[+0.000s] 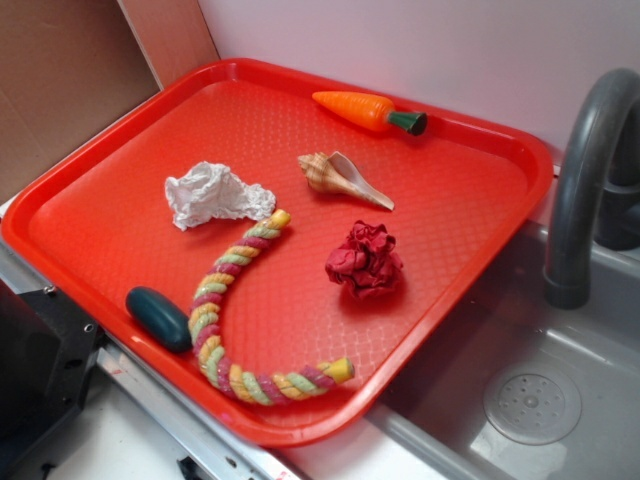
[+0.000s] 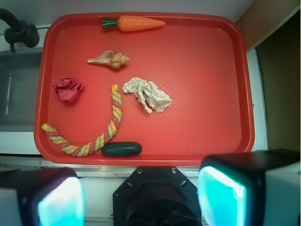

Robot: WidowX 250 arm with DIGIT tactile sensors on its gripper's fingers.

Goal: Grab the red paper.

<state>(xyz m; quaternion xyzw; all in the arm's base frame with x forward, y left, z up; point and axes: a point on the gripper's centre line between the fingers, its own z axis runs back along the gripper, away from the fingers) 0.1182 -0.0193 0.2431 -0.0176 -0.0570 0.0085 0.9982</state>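
Red paper (image 1: 365, 260) sits on the orange-red tray (image 1: 455, 215), well apart from the claw (image 2: 141, 200). In the wrist view the claw's two fingers (image 2: 221, 197) stand wide at the bottom edge, nothing between them, off the tray's near rim; the red paper (image 2: 67, 89) lies far up and left of them, near the tray's left wall.

The exterior view shows no claw at all, only a black bracket at lower left. It does show the sink (image 1: 530, 400) with drain and the grey faucet (image 1: 585, 180) beside the tray's edge nearest the paper. The wrist view catches the faucet (image 2: 19, 30) and part of the sink top left.

Striped rope toy (image 1: 245, 330) curves beside the paper, not touching. Seashell (image 1: 340, 178) lies just beyond it, carrot (image 1: 365, 110) at the far rim. White paper wad (image 1: 215, 195) and dark green oblong (image 1: 158, 318) lie on the other side of the rope. Bare tray floor rings the red paper on all sides; the widest open stretch is right of the white wad in the wrist view
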